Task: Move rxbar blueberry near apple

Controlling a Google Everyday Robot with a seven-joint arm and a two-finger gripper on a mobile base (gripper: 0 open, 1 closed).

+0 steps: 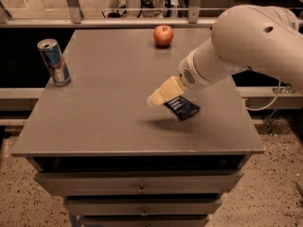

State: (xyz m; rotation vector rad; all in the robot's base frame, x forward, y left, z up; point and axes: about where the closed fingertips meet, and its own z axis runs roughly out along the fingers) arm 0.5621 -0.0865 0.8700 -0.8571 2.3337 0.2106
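The rxbar blueberry [182, 107], a flat dark navy wrapper with white text, is at the table's right-middle, tilted on a diagonal. My gripper [161, 94], beige at the end of the thick white arm [246, 41], is right at the bar's upper-left end and overlaps it. A shadow lies on the table just below them. I cannot tell whether the bar is held or resting on the table. The apple [163, 35], small and red, sits near the table's far edge, well beyond the bar.
A blue-silver drink can [54, 62] stands upright near the left edge of the grey table [104, 122]. Drawers [141, 189] are below the front edge. A rail and window frame run behind the far edge.
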